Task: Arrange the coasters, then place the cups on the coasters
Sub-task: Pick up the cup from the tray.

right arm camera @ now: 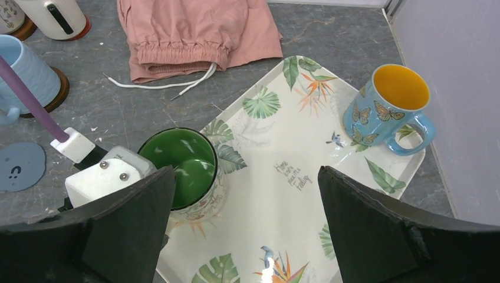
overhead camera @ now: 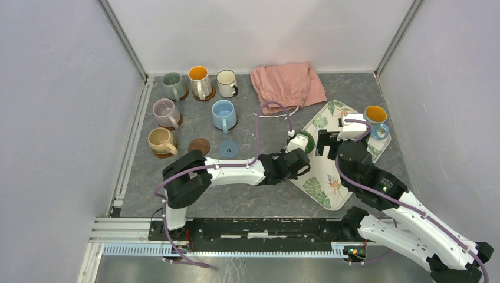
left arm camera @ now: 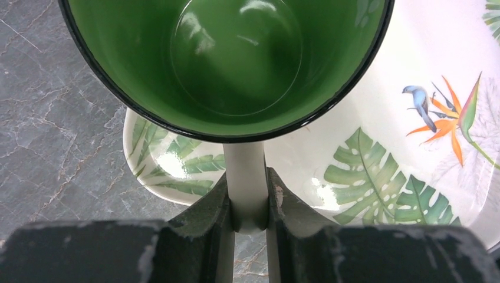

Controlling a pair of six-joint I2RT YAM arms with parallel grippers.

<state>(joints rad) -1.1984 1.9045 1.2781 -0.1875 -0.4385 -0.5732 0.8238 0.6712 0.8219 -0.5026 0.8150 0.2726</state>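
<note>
With left fingers point(left arm camera: 200, 230), pinching green cup point(left arm camera: 236, 65) handle at tray point(left arm camera: 383, 94) corner; with right fingers point(right arm camera: 127, 230), hovering spread wide above tray.

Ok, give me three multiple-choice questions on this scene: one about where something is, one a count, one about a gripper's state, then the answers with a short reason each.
1. The butterfly mug stands: A on the leaf tray; B outside it on the left; C outside it at the back.
2. Coasters with no mug on them: A none; B two; C five.
3. The left gripper is: A wide open; B shut on the green-inside mug by its handle; C shut on nothing.
Answers: 1 A, it sits in the tray's right corner. 2 B, the brown coaster and the blue coaster lie bare. 3 B, its fingers pinch the handle from both sides.
</note>
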